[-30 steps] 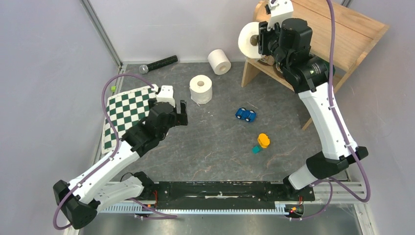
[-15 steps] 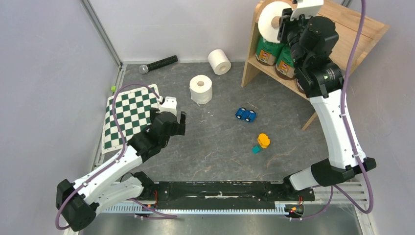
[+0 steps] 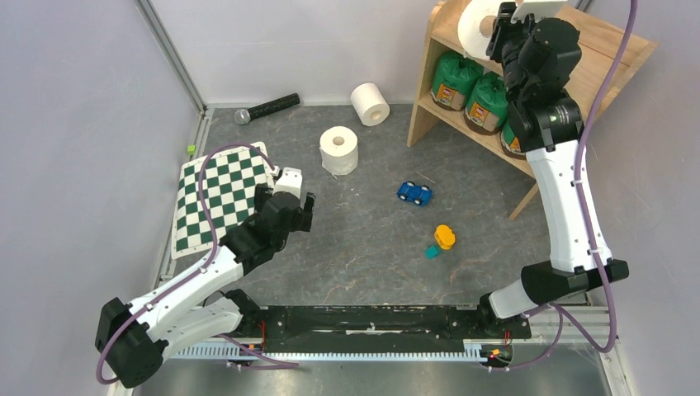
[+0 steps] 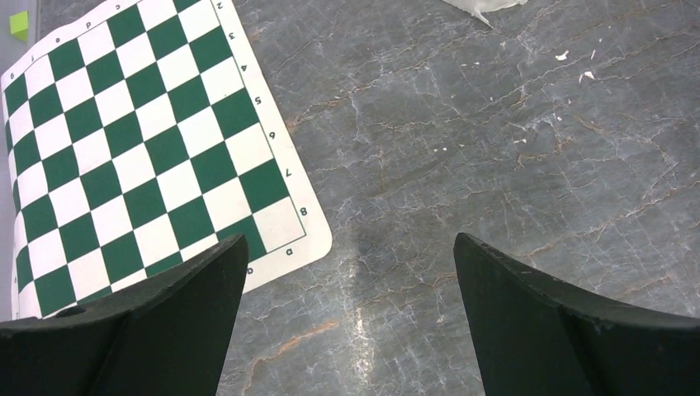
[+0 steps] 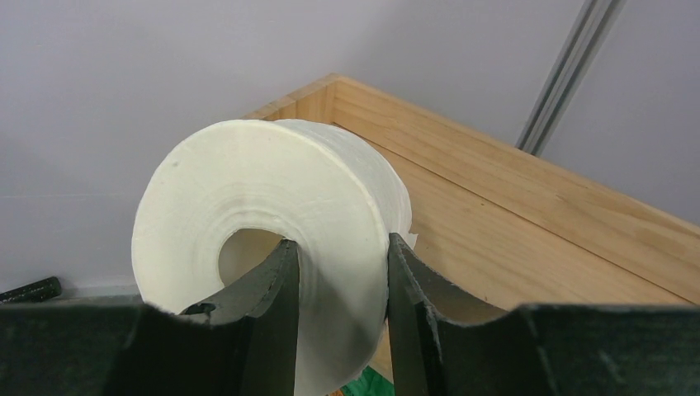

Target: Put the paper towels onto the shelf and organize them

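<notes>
Holding one white roll at the shelf top, right gripper pinched on it.
Two white rolls on table, three green rolls on lower tier; left gripper wide.

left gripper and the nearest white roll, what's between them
Nothing: bare grey table separates the left gripper from the white roll, clear in the top view.

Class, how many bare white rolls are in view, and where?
3. One roll in the right gripper over the shelf top; two rolls on the table, left of it. Others may hide behind the arm.
</notes>
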Available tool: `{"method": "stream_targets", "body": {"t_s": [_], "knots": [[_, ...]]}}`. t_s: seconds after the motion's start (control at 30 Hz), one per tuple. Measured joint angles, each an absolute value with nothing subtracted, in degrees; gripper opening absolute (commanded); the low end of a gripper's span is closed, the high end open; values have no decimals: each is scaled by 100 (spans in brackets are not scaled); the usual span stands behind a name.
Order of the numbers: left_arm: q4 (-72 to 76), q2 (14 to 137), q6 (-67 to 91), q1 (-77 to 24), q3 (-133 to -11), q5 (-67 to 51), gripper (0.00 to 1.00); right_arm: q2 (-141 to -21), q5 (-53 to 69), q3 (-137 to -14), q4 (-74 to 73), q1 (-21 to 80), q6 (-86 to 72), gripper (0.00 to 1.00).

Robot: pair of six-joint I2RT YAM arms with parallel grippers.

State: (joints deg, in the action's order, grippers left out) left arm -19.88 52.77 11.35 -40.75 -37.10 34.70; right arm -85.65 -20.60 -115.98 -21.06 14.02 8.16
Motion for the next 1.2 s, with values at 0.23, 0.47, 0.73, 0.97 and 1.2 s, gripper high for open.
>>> {"method": "stream_targets", "body": {"t_s": [0.23,0.47,0.73,0.97,1.2], "knots": [[-1920,5290,1081,-4075,-3708,3529,100,-8777,-1793,-11601,-1975,1085,554,18],[-1911,5358,1079,-4075,-3708,3586,100,-8783,-1645,-11601,-1968,965,427,20],[-1905,5492,1076,-4075,-3708,3588,100,-8783,-1538,-11601,-1970,873,388,17],[-1822,5527,1076,-4075,-3708,3586,100,-8635,-1511,-11528,-1994,847,392,18],[-1785,5590,1076,-4075,-3708,3583,100,-8283,-1505,-11386,-2025,838,392,22]]}}
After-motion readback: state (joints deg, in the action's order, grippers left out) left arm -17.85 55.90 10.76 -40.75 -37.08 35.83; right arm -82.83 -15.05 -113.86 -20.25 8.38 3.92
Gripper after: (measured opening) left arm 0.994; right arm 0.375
